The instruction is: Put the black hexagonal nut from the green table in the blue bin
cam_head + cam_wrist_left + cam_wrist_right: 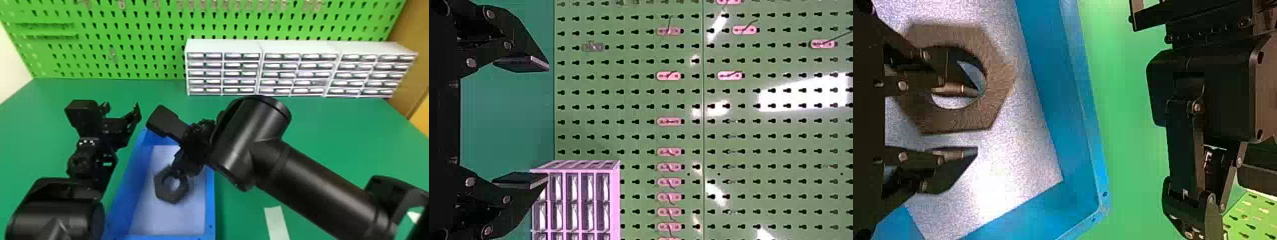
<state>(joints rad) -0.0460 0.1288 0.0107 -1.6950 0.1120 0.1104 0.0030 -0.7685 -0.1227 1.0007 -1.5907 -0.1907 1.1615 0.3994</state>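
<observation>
– Black hexagonal nut (172, 198) first. Location?

– Within the blue bin's (209, 207) outline, broad face towards the head camera, pale bin floor (178, 221) behind it. Whether it hangs just above that floor or touches it: cannot tell.

– Right gripper (977, 120)?

– Fingers apart, with a clear gap. One overlaps the ring and its central hole in the right wrist view; cannot tell if its tip enters the hole. Nut is not pinched between the two.

– Expected handling?

– Judged stiff and hard to damage. Weight uncertain: thick ring, so perhaps some heft if metal, light if printed. Outer flats look matt; probably modest slip.

– Best hold, should it need another?

– Two opposite outer flats, or one wall of the ring with a finger through the hole. Avoid corners; it could twist there. Wall hold suits this spread, but the inner finger could snag on the way out. Back off straight along the hole, then check that the nut stays behind.

– Further out?

– Left gripper (548, 122), fingers wide, nothing between them, above the green desk (319, 127) beside the bin. Drawer cabinets (223, 73) along the desk's back.
</observation>
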